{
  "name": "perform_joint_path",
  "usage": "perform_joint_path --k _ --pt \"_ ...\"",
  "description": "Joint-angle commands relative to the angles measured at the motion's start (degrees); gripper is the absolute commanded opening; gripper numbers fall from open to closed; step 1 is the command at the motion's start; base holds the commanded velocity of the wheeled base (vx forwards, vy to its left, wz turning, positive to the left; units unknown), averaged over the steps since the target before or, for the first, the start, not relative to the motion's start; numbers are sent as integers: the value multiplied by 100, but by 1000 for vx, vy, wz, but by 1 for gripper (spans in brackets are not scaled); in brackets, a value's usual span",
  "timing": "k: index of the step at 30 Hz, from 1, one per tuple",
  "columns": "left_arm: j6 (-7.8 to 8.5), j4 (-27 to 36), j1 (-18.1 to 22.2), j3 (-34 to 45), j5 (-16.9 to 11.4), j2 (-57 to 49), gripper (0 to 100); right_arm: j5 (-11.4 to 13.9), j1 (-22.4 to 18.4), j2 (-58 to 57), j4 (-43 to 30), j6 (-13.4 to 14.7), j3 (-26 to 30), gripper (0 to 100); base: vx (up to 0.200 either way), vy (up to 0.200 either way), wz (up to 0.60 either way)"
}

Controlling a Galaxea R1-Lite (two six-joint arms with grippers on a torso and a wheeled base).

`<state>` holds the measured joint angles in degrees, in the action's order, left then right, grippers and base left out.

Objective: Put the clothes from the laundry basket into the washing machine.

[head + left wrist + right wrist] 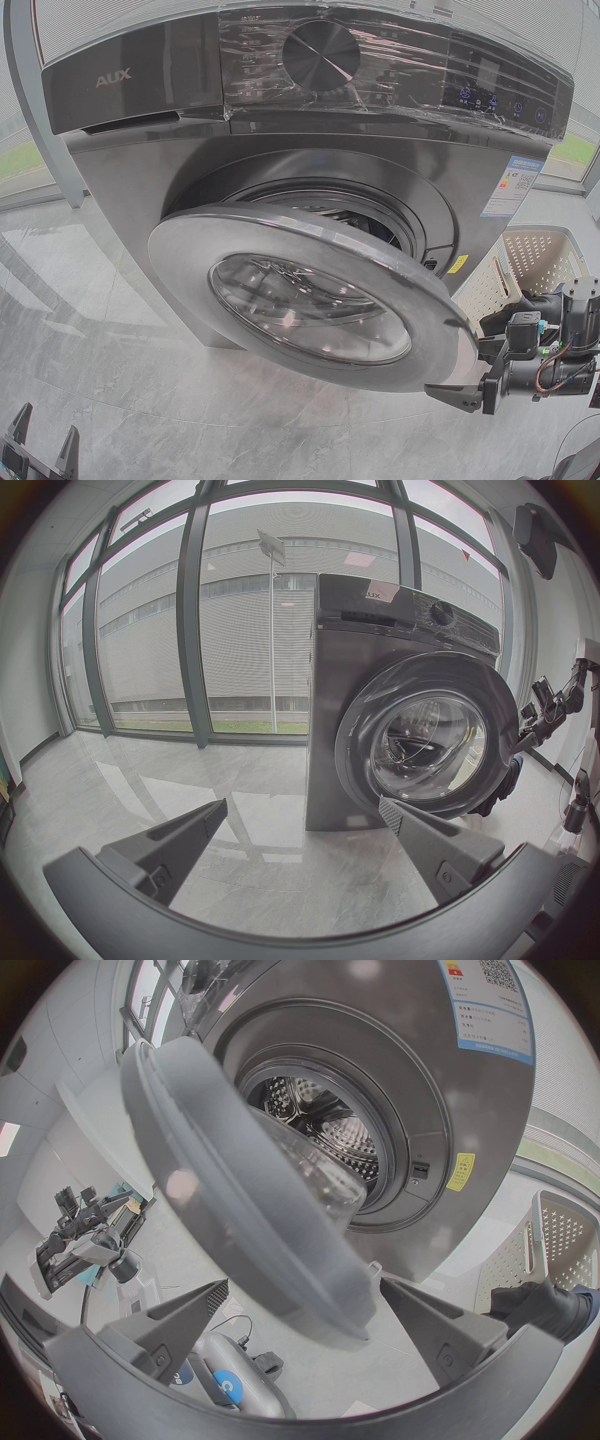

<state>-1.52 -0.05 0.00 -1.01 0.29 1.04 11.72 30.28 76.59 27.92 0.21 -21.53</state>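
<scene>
The grey washing machine [312, 144] stands ahead with its round door [312, 294] swung partly open toward me. My right gripper [459, 375] is open at the door's lower right rim. In the right wrist view the rim [325, 1310] lies between the spread fingers [206, 1300], and the steel drum [325, 1122] shows behind it. The white perforated laundry basket [537, 256] stands right of the machine with dark clothes [544, 1307] draped over its edge. My left gripper [44, 431] is open and empty, low at the near left, far from the machine.
Grey tiled floor [125, 350] spreads in front and to the left of the machine. Tall windows [187, 636] stand behind it. Another robot arm on a stand [87, 1235] is farther off in the room.
</scene>
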Motion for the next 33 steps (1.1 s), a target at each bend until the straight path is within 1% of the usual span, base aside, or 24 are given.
perform_joint_path --k 1,4,6,7,8,9,15,20,23,28,30,33 --pt "3 -4 0 101 6 -104 100 -11 66 -329 -14 -3 131 100 0 0 0" --pt "3 -4 0 101 6 -104 100 -55 -5 -241 12 6 -53 100 0 0 0" --pt "3 -4 0 101 6 -104 100 -161 -13 -145 3 6 -167 100 -100 0 0" --pt "-6 -4 0 101 -12 -104 100 -319 -5 84 47 14 -299 100 -200 0 0" --pt "-6 -4 0 101 -12 -104 100 -328 -5 101 47 14 -308 100 -200 0 0" --pt "-41 -4 0 101 -20 -104 100 -354 -5 286 47 14 -431 100 -200 0 0" --pt "-32 -4 0 101 -12 -104 100 -345 171 365 47 14 -405 100 -200 0 0" --pt "3 -4 0 101 6 -104 100 -293 277 233 47 14 -150 100 -200 0 0" --pt "3 -4 0 101 6 -104 100 -222 461 5 47 23 17 100 0 0 0" --pt "3 -4 0 101 6 -104 100 -240 391 -39 56 32 -80 100 0 0 0" --pt "3 -4 0 101 6 -104 100 -266 215 14 47 32 -176 100 0 0 0" --pt "3 -4 0 101 6 -104 100 -284 127 84 47 32 -238 100 0 0 0"
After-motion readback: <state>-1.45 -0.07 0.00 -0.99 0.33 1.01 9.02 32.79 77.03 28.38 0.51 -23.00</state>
